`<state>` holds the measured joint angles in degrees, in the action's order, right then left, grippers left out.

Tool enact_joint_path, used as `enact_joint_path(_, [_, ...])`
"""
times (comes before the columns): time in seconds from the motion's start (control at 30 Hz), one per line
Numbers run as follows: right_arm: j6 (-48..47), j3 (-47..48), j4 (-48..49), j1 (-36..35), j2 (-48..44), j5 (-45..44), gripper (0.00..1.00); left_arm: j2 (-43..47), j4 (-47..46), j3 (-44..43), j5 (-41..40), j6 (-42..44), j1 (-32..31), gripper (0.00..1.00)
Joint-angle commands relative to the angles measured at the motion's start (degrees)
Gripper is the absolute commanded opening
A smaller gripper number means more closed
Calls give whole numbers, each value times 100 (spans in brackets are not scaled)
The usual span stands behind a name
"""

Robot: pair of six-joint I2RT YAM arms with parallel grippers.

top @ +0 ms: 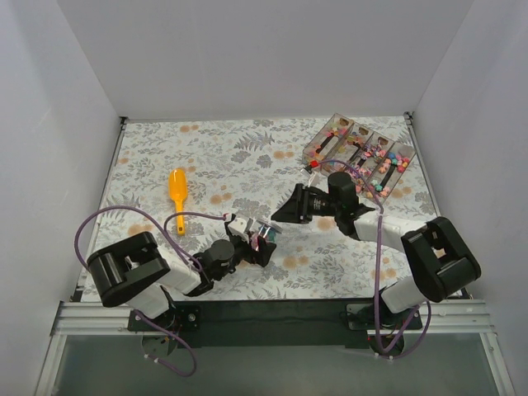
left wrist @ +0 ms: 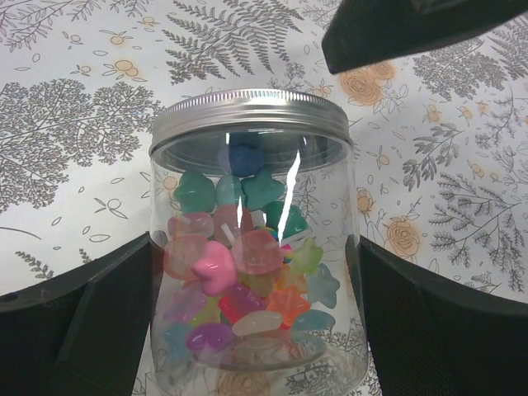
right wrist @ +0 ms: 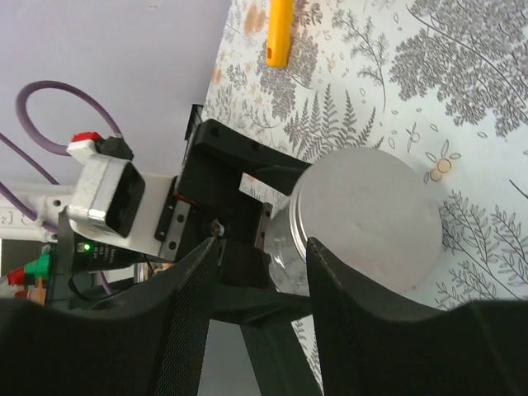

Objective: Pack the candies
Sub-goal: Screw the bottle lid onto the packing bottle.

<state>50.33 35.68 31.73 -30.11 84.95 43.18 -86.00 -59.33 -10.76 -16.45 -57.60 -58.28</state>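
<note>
Left end effector point(top: 262, 238) clamps the clear jar point(left wrist: 256, 346) from 2 sides, with candies point(left wrist: 239, 272) inside the jar under its silver lid point(left wrist: 252, 115). Right end effector point(right wrist: 262, 256) sits just beside the lid, jaws partly apart and clear of it. More candies lie in a divided tray point(top: 318, 139) well apart from the jar.

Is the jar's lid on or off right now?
On. The silver lid sits on the jar, above the candies; whether it is screwed tight cannot be told.

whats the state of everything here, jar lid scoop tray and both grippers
jar, tilted, part full of candies
lid, on the jar
left gripper, fingers closed on the jar
right gripper, open, holding nothing
scoop, lying free on the tablecloth
tray, candies in its compartments
</note>
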Motion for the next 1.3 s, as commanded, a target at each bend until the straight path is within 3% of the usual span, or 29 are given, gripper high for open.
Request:
enact_joint_path(0.0, [-154,334,-105,-74,-180,-107,54,-154,-324,-57,142,-23,-34,69])
enact_joint_path(0.1, [-698,421,-691,-48,-381,-571,56,-14,-535,57,11,21,-34,69])
enact_joint_path(0.23, [-1788,782,-2403,-109,-628,-1169,68,22,-851,154,-26,118,-34,69])
enact_joint_path(0.33, [-1983,914,-2995,-144,-874,-1477,67,-84,-1185,189,-25,83,-34,69])
enact_joint_path(0.47, [-1553,572,-3164,-144,-1304,-1646,68,-119,-1607,250,-52,39,-25,69])
enact_joint_path(0.67, [-1191,-105,-2233,-592,-1683,-1584,73,-628,-2872,330,-350,-137,-8,69])
enact_joint_path(0.77, [-1271,-298,-2223,-1031,-1806,-1971,66,-682,-2883,93,-491,-304,45,69])
enact_joint_path(1.0, [-929,-1106,-1673,-1102,-2158,-1937,35,-295,-2487,-496,-1009,-418,282,68])
enact_joint_path(1.27, [-498,-1327,183,-1331,-1667,-2111,27,-401,-2592,-1129,-1133,-488,326,67])
